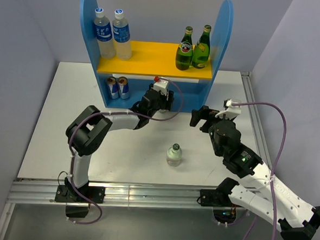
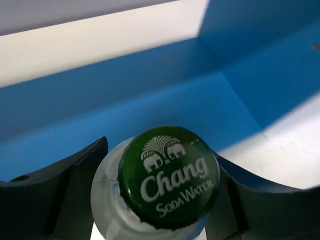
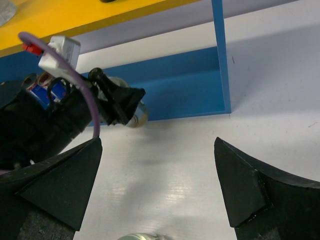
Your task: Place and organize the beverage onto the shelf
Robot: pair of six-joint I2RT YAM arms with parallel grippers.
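A clear soda-water bottle with a green cap [image 2: 168, 175] stands between the dark fingers [image 2: 50, 195] of my left gripper [image 2: 156, 202], which is shut on its body. That gripper [image 1: 160, 101] holds it at the front of the shelf's [image 1: 153, 57] blue lower level [image 2: 175, 100], right of two cans [image 1: 117, 87]. In the right wrist view the held bottle [image 3: 136, 116] shows under the yellow board [image 3: 75, 15]. A second clear bottle [image 1: 173, 154] stands on the table. My right gripper [image 1: 203, 118] hovers open over the table [image 3: 157, 150], nothing between its fingers.
The yellow upper board carries two water bottles [image 1: 113, 34] on the left and two green glass bottles [image 1: 192, 48] on the right. The shelf's right side panel [image 3: 221, 55] stands just beyond my right gripper. The second bottle's top [image 3: 142, 236] peeks in below it.
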